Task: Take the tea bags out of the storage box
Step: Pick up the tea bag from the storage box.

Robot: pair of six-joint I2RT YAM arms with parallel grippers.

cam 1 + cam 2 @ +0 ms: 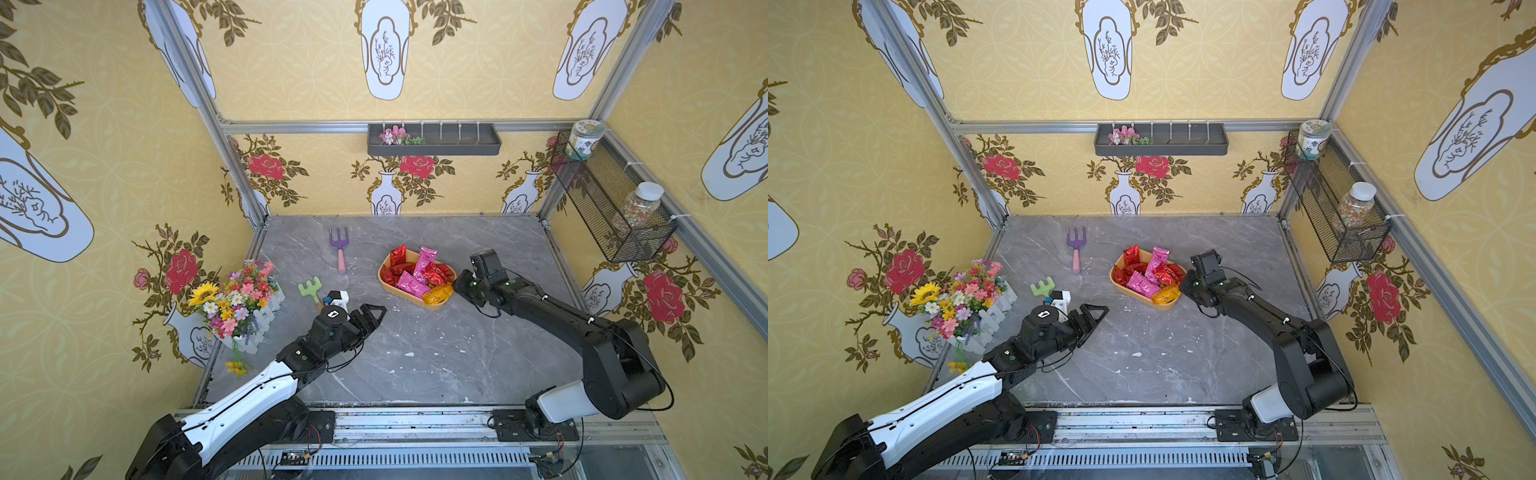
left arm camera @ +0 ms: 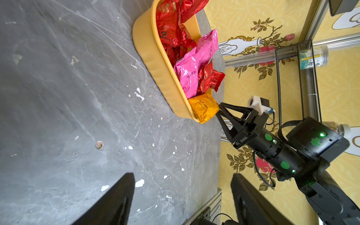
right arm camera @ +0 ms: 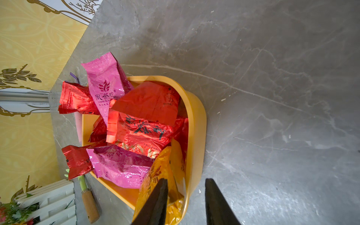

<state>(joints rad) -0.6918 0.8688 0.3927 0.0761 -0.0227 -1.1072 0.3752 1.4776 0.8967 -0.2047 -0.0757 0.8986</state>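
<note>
Tea bags (image 1: 417, 272): foil sachets in red, magenta and orange, all heaped in the storage box (image 3: 196, 120), several overhanging its rim; the box stands on the counter (image 1: 415, 357), right of centre. Step in hand, as I judge it: the first pick, the orange sachet (image 3: 158, 167) at the end of the box nearest my right arm. Right pincer (image 3: 187, 180): 2 fingers partly spread, 1 over the orange foil, 1 outside the box wall, so the rim sits between them with the sachet; nothing pinched yet. To do this well I would bring both fingers inside the wall, or raise them above the rim, since closing here would likely clamp the box too and drag it. Grip the flat sealed edge, lift straight up and slowly, because foil is slippery and the magenta neighbour leans on it. Left pincer (image 1: 376, 311): spread wide, empty, above bare counter, well apart from the box; it could steady the box. Surface: grey marbled slab with white flecks, plenty of bare room in front for setting sachets down. Also on it: purple fork (image 1: 340, 246), green rake (image 1: 309, 288), flower box (image 1: 243, 309). Room: yellow wallpaper with vases and roses, metal frame, dark wall tray (image 1: 457, 145), mesh basket (image 1: 602, 208) holding 2 jars.
</note>
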